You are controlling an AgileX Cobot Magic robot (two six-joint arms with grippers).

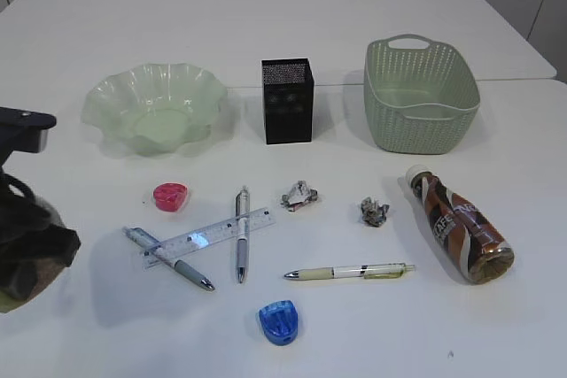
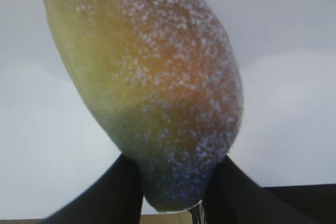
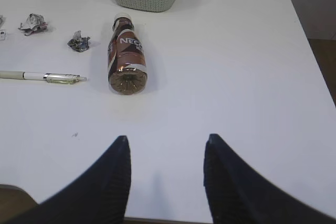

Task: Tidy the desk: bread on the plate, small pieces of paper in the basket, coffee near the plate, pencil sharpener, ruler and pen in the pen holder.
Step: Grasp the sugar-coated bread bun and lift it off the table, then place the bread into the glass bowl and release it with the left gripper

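left wrist view: left gripper [image 2: 176, 182] clamps bread [image 2: 152, 77] above desk [image 2: 283, 108].

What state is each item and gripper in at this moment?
bread: held in the left gripper
right gripper: open, empty
plate: upright, empty
basket: upright, empty
pen holder: upright
coffee: lying on its side, capped
ruler: flat, lying across two pens
paper balls: crumpled, on the desk
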